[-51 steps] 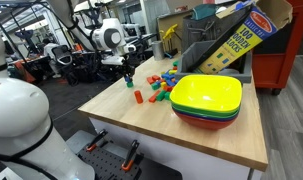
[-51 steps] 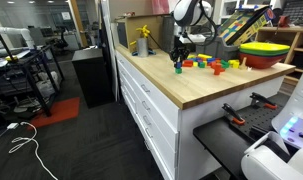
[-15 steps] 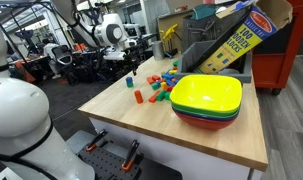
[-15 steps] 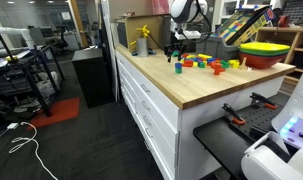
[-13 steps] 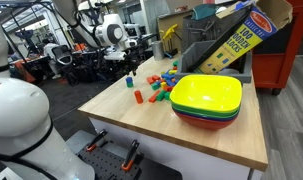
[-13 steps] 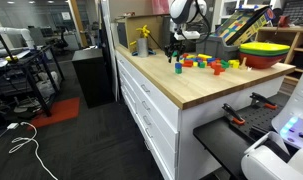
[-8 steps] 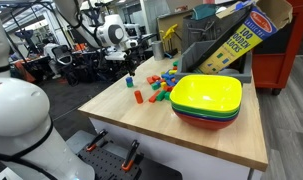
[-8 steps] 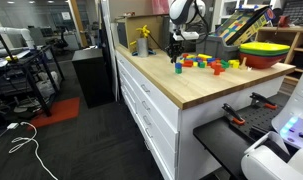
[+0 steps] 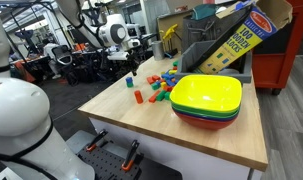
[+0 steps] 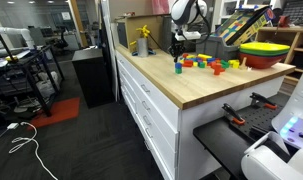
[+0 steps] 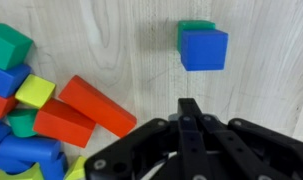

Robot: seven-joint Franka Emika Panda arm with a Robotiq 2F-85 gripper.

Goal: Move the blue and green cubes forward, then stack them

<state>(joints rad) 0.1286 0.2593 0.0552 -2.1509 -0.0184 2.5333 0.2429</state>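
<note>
- A wooden table stands in a busy workshop. A yellow bowl sits on it, in the middle right of an exterior view.
- In the wrist view the blue cube sits on top of the green cube, in the upper right.
- The gripper is at the bottom middle, not touching the cubes. Its fingers are pressed together and hold nothing.
- A pile of blocks lies at the left.

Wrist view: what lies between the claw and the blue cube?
Just bare pale wooden tabletop, shown in the wrist view between the claw and the small blue cube.
</note>
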